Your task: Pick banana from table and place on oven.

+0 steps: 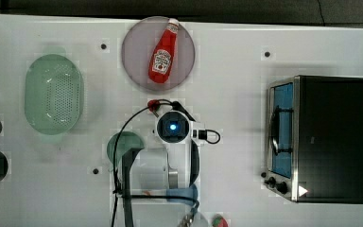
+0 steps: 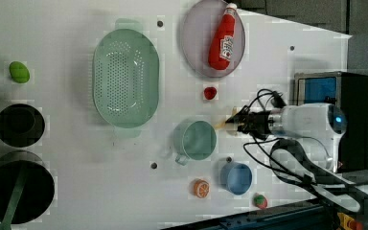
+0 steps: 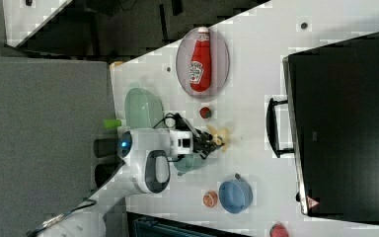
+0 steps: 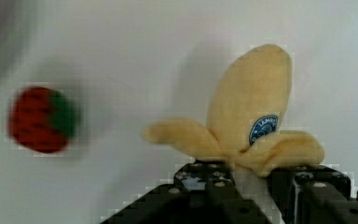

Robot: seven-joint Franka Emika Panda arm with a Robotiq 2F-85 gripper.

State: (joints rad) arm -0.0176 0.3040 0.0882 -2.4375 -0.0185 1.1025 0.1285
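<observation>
In the wrist view the pale-yellow banana (image 4: 251, 112) with splayed peel flaps and a blue sticker has its base pinched between my black fingers (image 4: 200, 179), so my gripper (image 4: 249, 176) is shut on it. In the left view the banana (image 2: 229, 121) sits at the gripper's tip (image 2: 242, 122), over the white table (image 2: 76, 158) beside the teal cup (image 2: 196, 140). The right view has the banana (image 3: 222, 136) left of the oven (image 3: 345, 123) handle. The oven (image 1: 333, 139) stands at the top view's right, its black top bare.
A red strawberry toy (image 4: 42, 119) lies close to the banana. A ketchup bottle (image 1: 163, 52) rests on a grey plate (image 1: 134, 52). A green colander (image 1: 53, 93), a blue cup (image 2: 236, 178) and an orange slice (image 2: 201, 188) also stand on the table.
</observation>
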